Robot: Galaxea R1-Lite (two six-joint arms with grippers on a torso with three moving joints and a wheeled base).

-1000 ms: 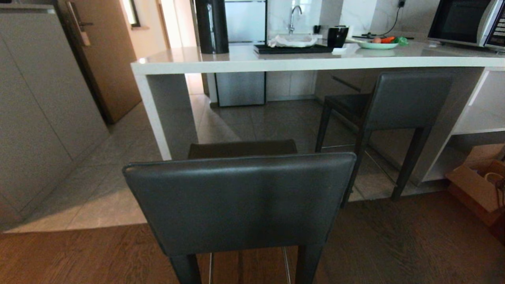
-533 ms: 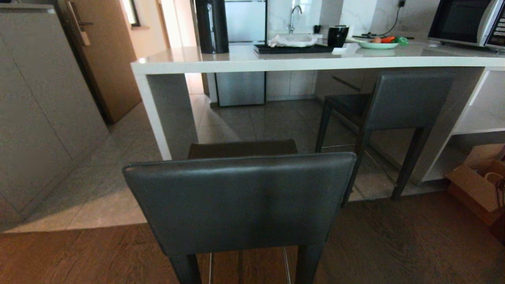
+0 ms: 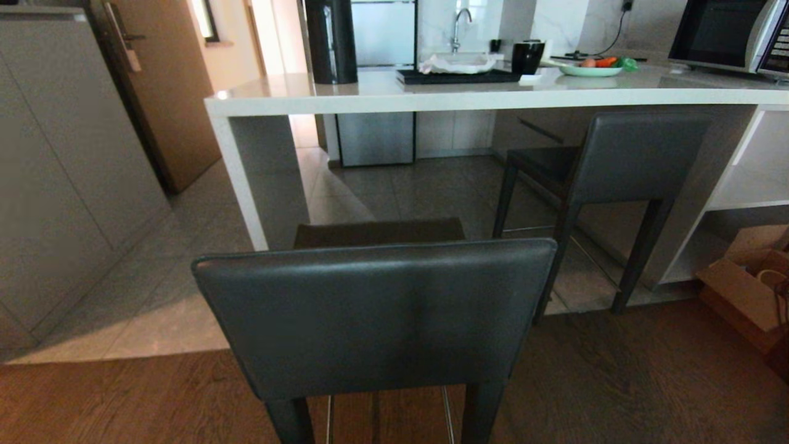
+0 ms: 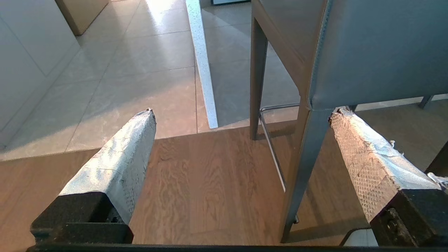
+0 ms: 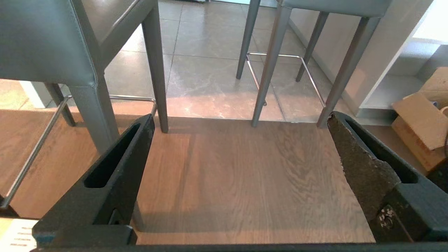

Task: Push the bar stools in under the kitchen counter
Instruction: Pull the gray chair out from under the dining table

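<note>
One bar stool (image 3: pixel 376 314) stands right in front of me on the wood floor, its dark grey backrest facing me, clear of the kitchen counter (image 3: pixel 468 97). The other bar stool (image 3: pixel 616 166) stands further right with its seat under the counter top. Neither arm shows in the head view. My left gripper (image 4: pixel 241 112) hangs open and empty, low beside the near bar stool's (image 4: pixel 371 52) rear leg. My right gripper (image 5: pixel 239 119) is open and empty too, low over the floor, with the near bar stool (image 5: pixel 45 42) on one side and the far bar stool's (image 5: pixel 273 59) legs ahead.
On the counter stand a black cylinder (image 3: pixel 331 40), a black tray (image 3: pixel 456 76), a plate of vegetables (image 3: pixel 590 69) and a microwave (image 3: pixel 730 34). A cardboard box (image 3: pixel 749 283) lies on the floor at right. A cabinet wall (image 3: pixel 55 179) and a wooden door (image 3: pixel 160 86) are at left.
</note>
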